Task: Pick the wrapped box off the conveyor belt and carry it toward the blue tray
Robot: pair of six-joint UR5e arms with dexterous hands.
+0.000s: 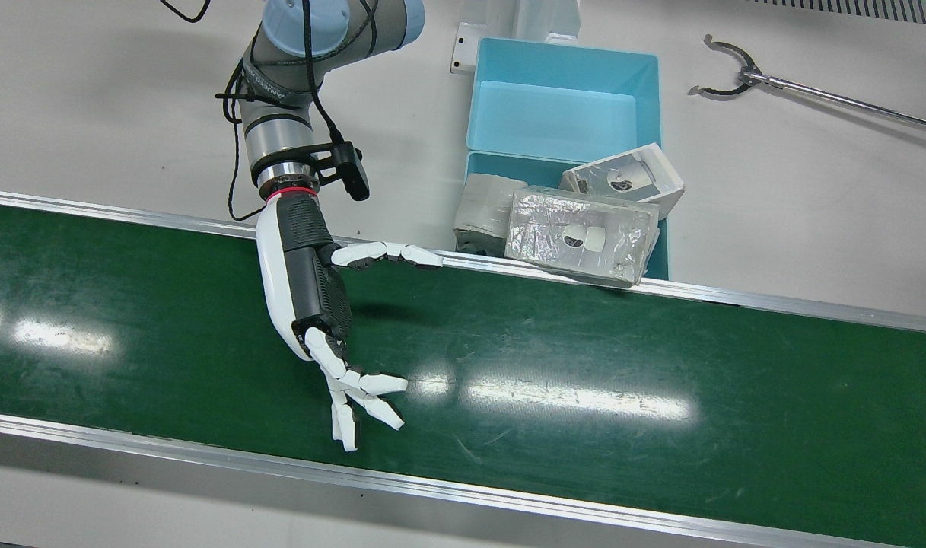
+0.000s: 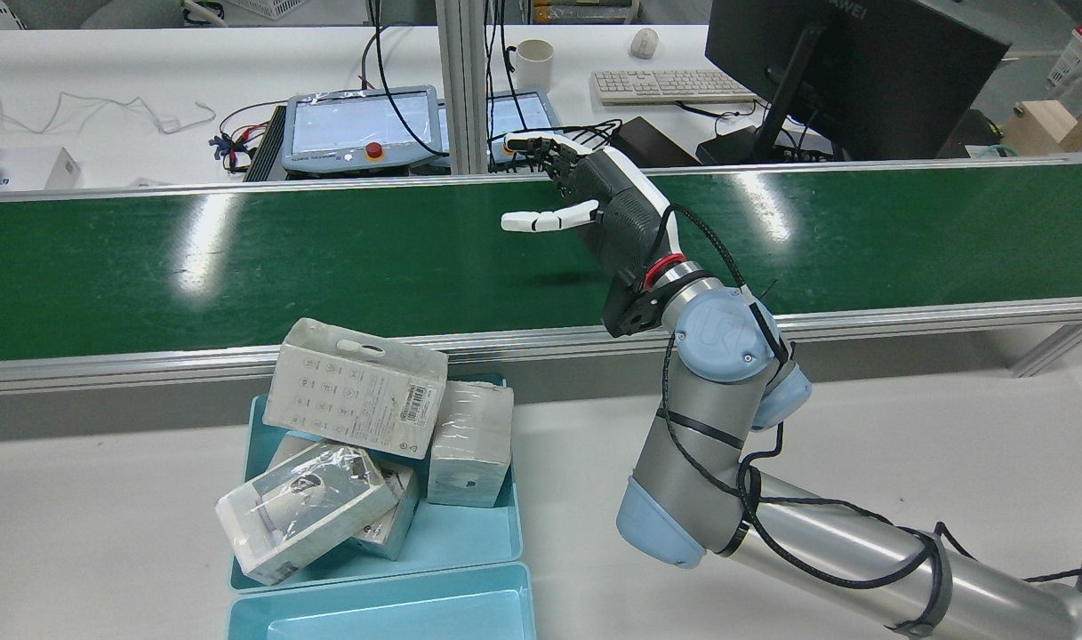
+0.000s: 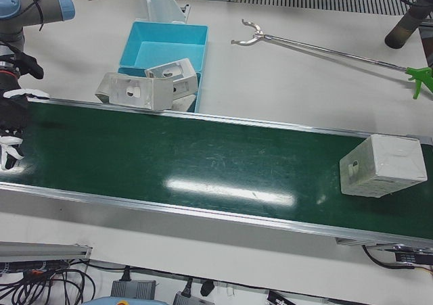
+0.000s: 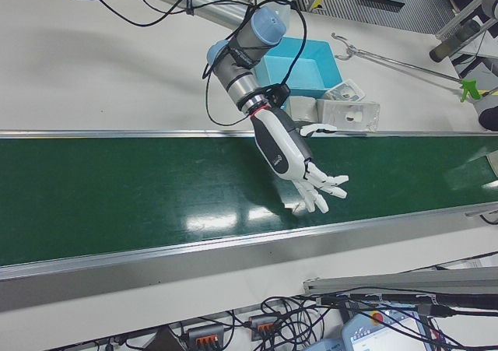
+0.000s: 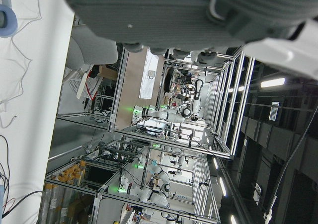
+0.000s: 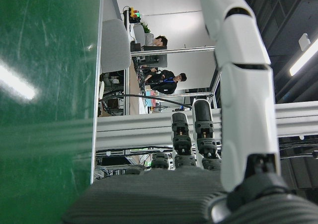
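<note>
1. Front view: right hand (image 1: 314,293) hovers over the green belt (image 1: 584,365), fingers spread wide, holding nothing; blue tray (image 1: 561,76) sits beyond the belt's far rail
2. Rear view: the right hand (image 2: 607,218) is empty, well apart from the tray (image 2: 469,533)
3. Left-front view: wrapped box (image 3: 382,164) rests on the belt near its end
4. Left hand view: the left hand (image 5: 198,10) shows only its underside; its state cannot be told

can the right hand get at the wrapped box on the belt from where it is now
Probably not yet. The right hand hovers open over the conveyor belt near the blue tray, while the wrapped box sits far along the belt. Nothing lies between them, so only the distance stands in the way.
</note>
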